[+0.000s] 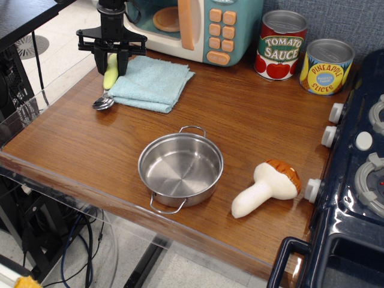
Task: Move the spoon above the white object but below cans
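The gripper [111,62] is standing over the far left corner of the worktop [252,126], its two fingers drawn in against the yellow-green handle of the spoon [108,83], so it is clamping the handle near its upper end. The spoon is hanging or leaning almost straight toward the camera from that hold, handle up by the gripper and the shiny bowl down at the near end, seemingly touching the wood just beside the left edge of the folded blue cloth [150,87]. Whether the bowl is bearing on the surface or just clear of it is hard to tell. What the coming move depends on is direction: the goal patch is lying well away to the right, on the bare wood between the cans [303,55] at the back and the white object [267,187] near the front edge. That patch is sitting beyond the cloth and past the steel pot [180,171], which is lying nearer the front. So the carry is probably a long sideways sweep rightward, slightly toward the front, with the spoon lifted enough to clear the cloth.
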